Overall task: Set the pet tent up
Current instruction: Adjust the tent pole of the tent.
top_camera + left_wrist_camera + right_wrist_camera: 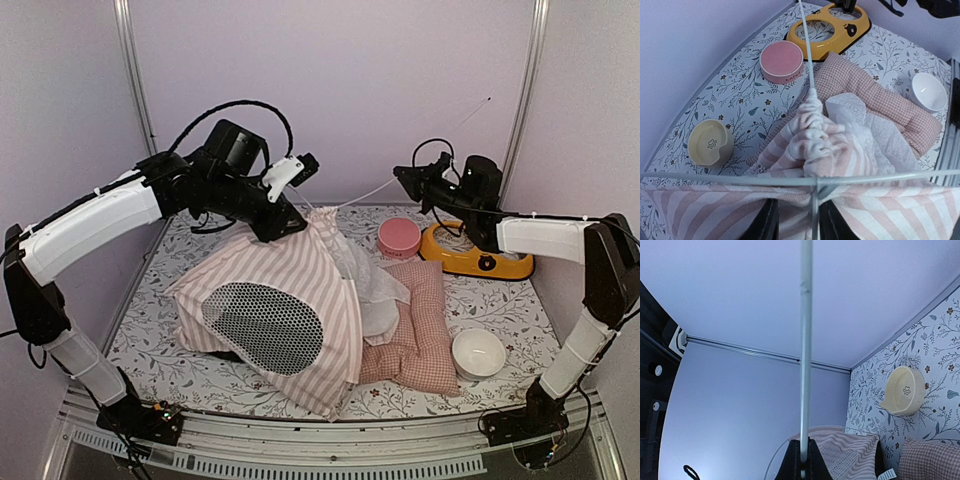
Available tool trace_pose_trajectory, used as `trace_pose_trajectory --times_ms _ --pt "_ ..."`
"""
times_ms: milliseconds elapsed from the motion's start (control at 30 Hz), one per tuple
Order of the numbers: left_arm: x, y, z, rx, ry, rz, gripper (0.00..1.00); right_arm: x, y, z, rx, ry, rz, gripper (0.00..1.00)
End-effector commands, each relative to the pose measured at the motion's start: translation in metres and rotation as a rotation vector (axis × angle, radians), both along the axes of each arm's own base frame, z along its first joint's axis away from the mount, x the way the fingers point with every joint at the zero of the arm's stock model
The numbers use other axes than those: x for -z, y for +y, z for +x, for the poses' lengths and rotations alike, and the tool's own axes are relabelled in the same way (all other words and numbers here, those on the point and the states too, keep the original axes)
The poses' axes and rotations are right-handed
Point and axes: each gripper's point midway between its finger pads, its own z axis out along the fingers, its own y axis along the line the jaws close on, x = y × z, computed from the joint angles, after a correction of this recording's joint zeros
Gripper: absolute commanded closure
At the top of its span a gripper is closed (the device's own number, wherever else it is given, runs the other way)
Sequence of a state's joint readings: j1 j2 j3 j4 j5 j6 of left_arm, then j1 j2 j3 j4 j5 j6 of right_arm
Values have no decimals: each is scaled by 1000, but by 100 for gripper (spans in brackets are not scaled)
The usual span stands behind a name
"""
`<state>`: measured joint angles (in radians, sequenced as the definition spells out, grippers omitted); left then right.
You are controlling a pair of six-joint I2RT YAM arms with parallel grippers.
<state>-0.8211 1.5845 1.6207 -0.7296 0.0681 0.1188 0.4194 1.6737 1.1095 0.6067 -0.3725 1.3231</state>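
Note:
The pet tent (285,290), pink-and-white striped with an oval black mesh window (265,325), lies slumped on the floral table. My left gripper (284,228) is at its gathered top. In the left wrist view its dark fingers (760,222) are partly open, closing on striped fabric (815,135) with a thin white pole (813,215) between them. A second pole (740,178) crosses just ahead. My right gripper (407,180) is raised at the back right, shut on a thin white pole (365,193) that runs out of the tent's top. In the right wrist view, this pole (805,340) rises straight from the pinched fingertips (801,460).
A pink checked cushion (415,320) lies against the tent's right side. Behind it stand a pink round bowl (399,238) and a yellow feeder (477,258). A white bowl (478,352) sits at the front right. A cream bowl (710,142) rests behind the tent. Walls close in on three sides.

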Motion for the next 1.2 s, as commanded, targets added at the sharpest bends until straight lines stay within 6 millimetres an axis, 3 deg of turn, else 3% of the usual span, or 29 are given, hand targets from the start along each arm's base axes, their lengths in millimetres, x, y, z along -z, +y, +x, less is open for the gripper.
trace_pose_trajectory --times_ms 0,233,367,533,600,733,900,1067,1167 --pt "-41 -17 8 -2 -104 -125 71 -27 31 -20 -132 -93 46 100" --pt "-74 -22 12 -6 -194 -243 75 -51 55 -39 -214 -129 103 100" --pt "-85 -26 16 -8 -225 -282 76 -59 73 -53 -264 -144 120 100" --pt "-96 -30 23 -13 -262 -311 78 -52 96 -68 -304 -149 91 100" --pt "-97 -34 25 -8 -266 -316 78 -62 108 -75 -322 -180 81 100" --pt "-93 -40 29 3 -264 -313 81 -56 129 -89 -361 -213 36 100" --pt "-86 -40 33 -1 -256 -318 84 -45 142 -96 -381 -221 -6 100" --pt "-90 -40 39 -6 -260 -342 92 -45 165 -109 -420 -252 -63 100" --pt "-96 -39 44 -9 -269 -362 97 -34 178 -116 -444 -264 -110 100"
